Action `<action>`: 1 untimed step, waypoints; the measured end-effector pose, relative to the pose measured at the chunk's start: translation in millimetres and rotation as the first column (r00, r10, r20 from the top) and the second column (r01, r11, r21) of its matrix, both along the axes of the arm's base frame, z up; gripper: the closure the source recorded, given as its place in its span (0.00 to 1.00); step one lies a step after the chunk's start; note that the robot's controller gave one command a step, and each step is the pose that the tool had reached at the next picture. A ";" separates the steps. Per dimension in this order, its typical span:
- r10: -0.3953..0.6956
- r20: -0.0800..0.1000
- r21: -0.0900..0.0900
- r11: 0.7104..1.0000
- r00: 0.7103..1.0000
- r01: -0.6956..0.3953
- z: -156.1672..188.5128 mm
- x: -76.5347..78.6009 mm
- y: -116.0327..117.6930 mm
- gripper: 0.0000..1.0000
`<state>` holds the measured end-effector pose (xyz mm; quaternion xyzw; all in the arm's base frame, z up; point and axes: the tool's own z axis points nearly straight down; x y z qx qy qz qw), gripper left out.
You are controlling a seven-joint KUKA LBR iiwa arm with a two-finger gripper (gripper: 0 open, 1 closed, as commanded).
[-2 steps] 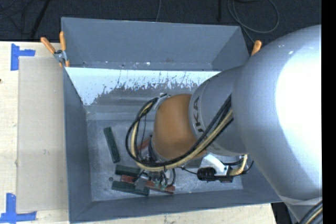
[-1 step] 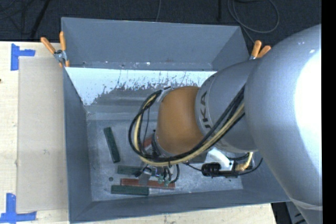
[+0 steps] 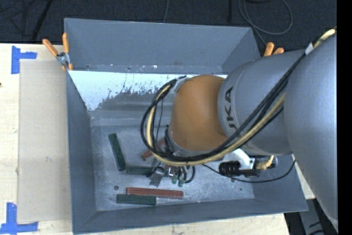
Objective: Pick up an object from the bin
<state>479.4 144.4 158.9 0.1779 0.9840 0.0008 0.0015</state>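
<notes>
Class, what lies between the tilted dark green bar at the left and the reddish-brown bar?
In the camera view, another dark green bar lies crosswise between them.

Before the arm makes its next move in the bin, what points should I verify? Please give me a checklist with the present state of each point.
1. Gripper is low over the floor of the bin, near the front middle: ok.
2. A target is near: a short dark piece lies just left of the gripper: ok.
3. Contact with that piece: cannot tell, the orange wrist cover hides much of the gripper.
4. Something already held: cannot tell.
5. Red-brown stick and dark green stick lie flat by the front wall, apart from the gripper: ok.
6. Second green stick lies left, away from the arm: ok.
</notes>
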 end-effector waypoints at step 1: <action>0.002 -0.005 -0.002 1.000 1.000 -0.002 -1.0 -0.2 -0.1 1.00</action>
